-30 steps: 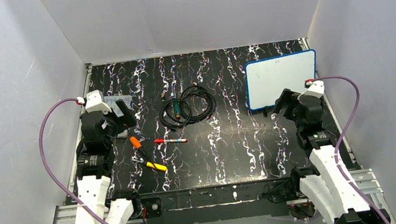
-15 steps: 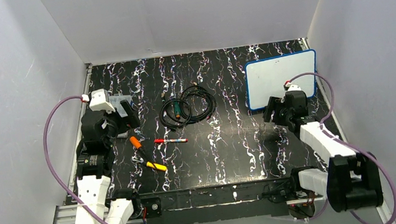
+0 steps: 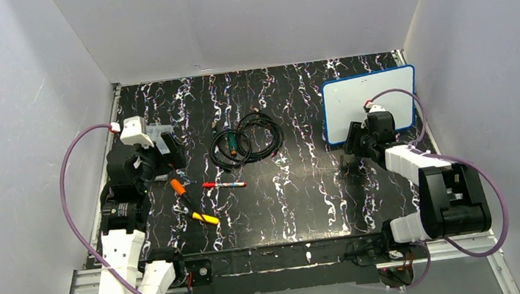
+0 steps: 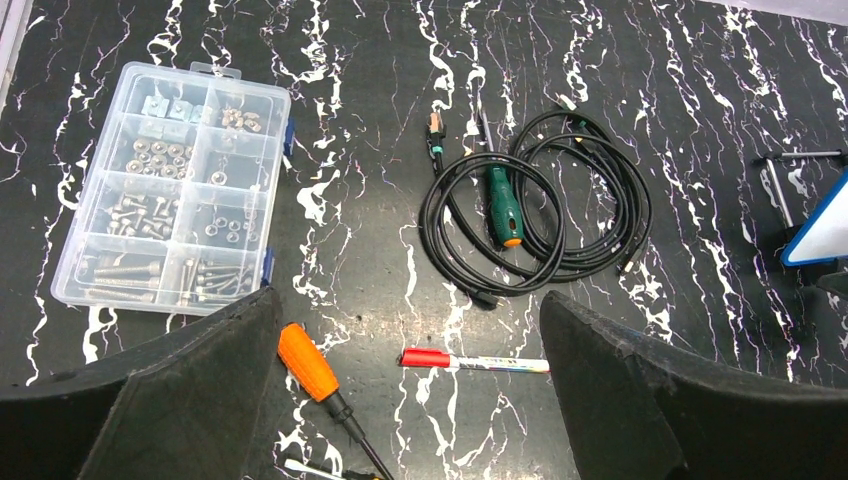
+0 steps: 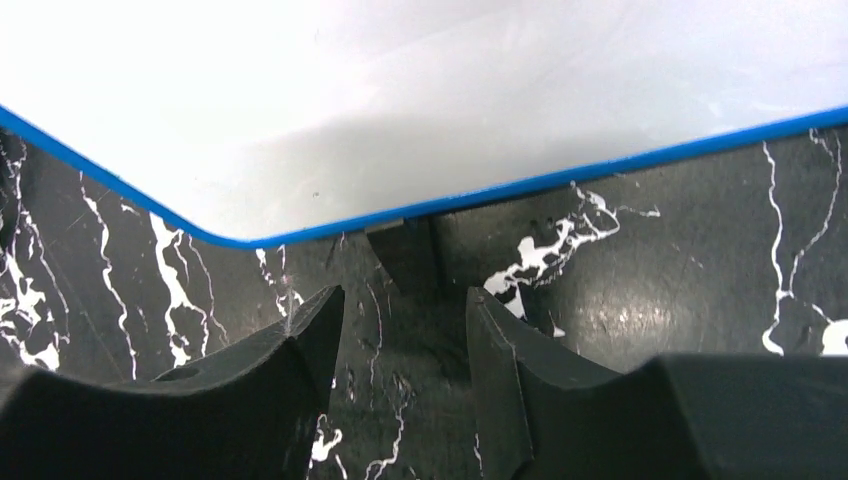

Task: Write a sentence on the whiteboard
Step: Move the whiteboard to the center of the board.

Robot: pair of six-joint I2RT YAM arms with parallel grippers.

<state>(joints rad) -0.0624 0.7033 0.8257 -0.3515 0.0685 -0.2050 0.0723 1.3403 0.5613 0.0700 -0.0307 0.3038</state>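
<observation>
1. Overhead view: the whiteboard [image 3: 370, 103] sits at the far right of the black marbled surface [image 3: 307, 193]. It has a blue frame, and its face shows plain white from here.
2. Same view: the right jaws sit low at the board's near-left corner. The left jaws hang over the left side of the surface, just in front of a clear box [image 3: 157, 134], which the arm partly hides.
3. Same view, between the arms: a black cable coil [image 3: 245, 140] lies mid-surface. A red-capped marker [image 3: 224, 185] lies nearer, with an orange-handled screwdriver [image 3: 182, 191] to its left. A yellow-handled tool [image 3: 204, 218] lies nearest the bases.
4. Left wrist view: the left jaws are released — spread wide and grasping nothing. The marker and the screwdriver lie on the surface below the gap. The clear box sits far left, its compartments holding nuts and screws. The coil rings a green-handled tool [image 4: 503, 205]. One corner of the whiteboard shows at the right edge.
5. Right wrist view: the board's rounded blue corner and white face fill the upper half. A black foot [image 5: 405, 252] projects below the frame.
6. Same view: the right jaws stand partly apart and grasp nothing. The foot lies just beyond the gap and in line with it — apart from both fingertips as far as can be seen.
</observation>
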